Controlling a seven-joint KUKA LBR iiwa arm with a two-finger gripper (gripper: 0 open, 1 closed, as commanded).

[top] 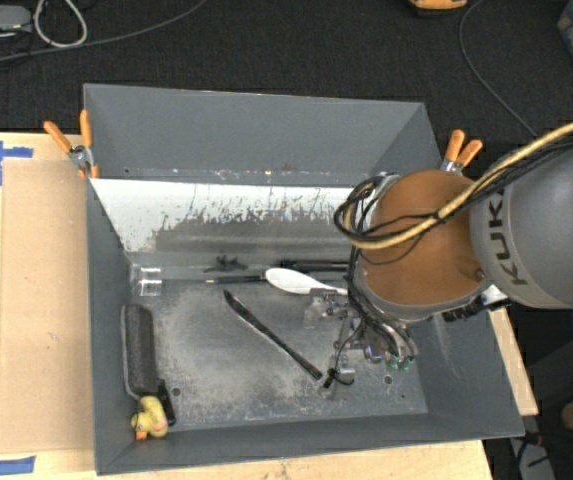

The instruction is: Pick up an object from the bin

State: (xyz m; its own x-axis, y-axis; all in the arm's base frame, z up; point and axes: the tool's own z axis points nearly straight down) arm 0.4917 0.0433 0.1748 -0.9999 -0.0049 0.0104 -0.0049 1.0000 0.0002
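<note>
Hanging low in the right part of the bin point(216, 388), the gripper point(342, 364) sits right at one end of a thin black stick point(274, 335). The stick lies flat on the bin floor. It runs on a slant, from its end by the gripper up and away to the left, toward a white spoon point(291, 281). So most of the stick lies to the left of the gripper. I cannot tell if the gripper is open or closed. I think a grab must go across the stick, not along it.
</note>
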